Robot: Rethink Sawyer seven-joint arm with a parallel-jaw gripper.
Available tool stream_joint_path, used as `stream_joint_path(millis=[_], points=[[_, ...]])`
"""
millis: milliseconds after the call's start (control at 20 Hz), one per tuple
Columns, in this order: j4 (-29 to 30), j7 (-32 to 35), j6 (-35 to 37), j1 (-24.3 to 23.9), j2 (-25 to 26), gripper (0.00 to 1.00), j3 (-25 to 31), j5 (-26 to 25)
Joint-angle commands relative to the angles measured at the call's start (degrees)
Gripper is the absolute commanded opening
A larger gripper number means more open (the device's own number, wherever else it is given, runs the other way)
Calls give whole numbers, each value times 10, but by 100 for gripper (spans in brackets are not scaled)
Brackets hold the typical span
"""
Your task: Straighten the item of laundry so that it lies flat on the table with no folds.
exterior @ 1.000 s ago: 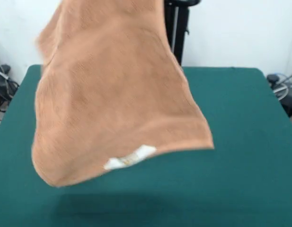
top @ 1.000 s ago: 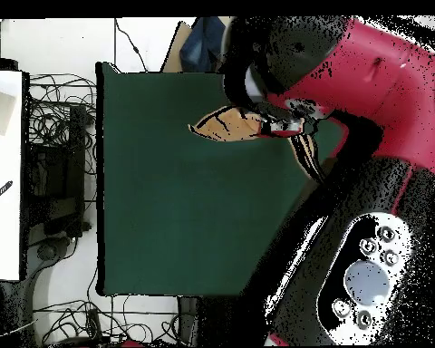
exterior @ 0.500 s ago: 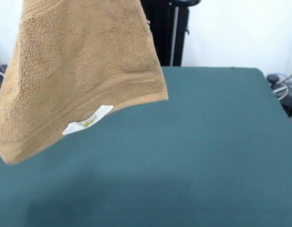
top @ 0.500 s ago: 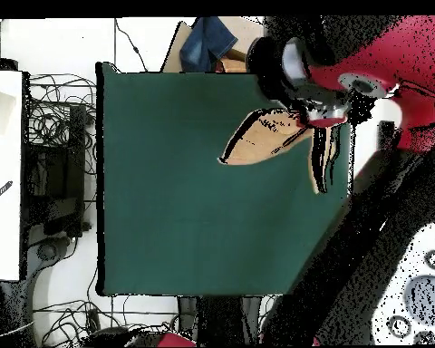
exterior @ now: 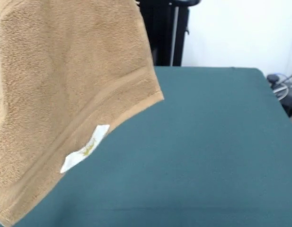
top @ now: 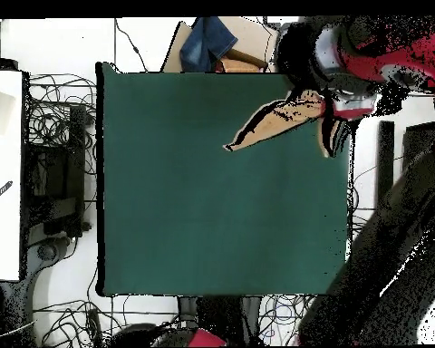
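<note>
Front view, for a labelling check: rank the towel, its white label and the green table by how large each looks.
1. Towel and table: similar, unsure, since the hanging towel is nearer the camera.
2. White label: smallest.

Table surface: the table [exterior: 216,142] is lying bare across its whole green cloth, giving free passage over the middle and along every edge.
Hanging obstacle: the towel [exterior: 65,94] is hanging in the air, clear of the cloth, and is blocking the space above one corner in the overhead view [top: 280,122].
Arm: the red arm [top: 384,54] is reaching in over that same corner and crowding it from above.
Off-table clutter: cables [top: 62,172] are lying beside one table edge.
</note>
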Motion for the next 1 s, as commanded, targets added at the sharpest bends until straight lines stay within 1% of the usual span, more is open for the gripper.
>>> stream_joint_path(millis=[50,300,450,500,550,600,700,750,800,850,1000], points=[[58,-111,-10,-27,-2,0,72,-6],[18,-88,3,-32,18,0,80,0],[12,-60,-13,-22,35,0,89,4],[25,-52,-29,-18,34,0,89,2],[24,-41,-39,-17,41,0,90,2],[46,-36,-54,-15,31,0,87,1],[69,-23,-67,-17,30,0,95,12],[72,-8,-60,-16,31,0,93,16],[61,6,-39,-12,37,0,81,6],[45,12,-12,-5,42,0,63,-12],[43,43,24,14,37,0,21,-44]])
